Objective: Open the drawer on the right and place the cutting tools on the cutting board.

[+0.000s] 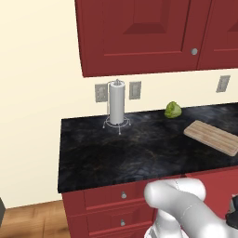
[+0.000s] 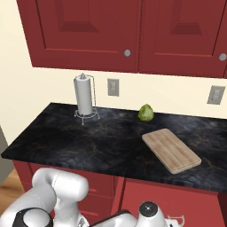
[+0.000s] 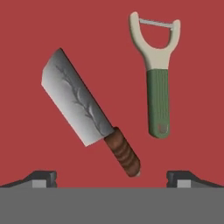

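Two tools — cleaver [image 3: 83, 109], green-handled peeler [image 3: 157, 74] — on red drawer floor [image 3: 26, 35]; fingers [image 3: 41, 178] wide apart above, gripping nothing.

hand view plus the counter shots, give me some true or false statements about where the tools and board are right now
1. A cleaver and a green-handled peeler lie apart on the red drawer floor. True.
2. The gripper is shut on the cleaver's handle. False: its jaws stand open, holding nothing.
3. The cutting board has nothing on it. True.
4. The green vegetable sits on the board. False: it rests on the counter behind the board.
5. The paper towel roll lies on its side. False: it stands upright.
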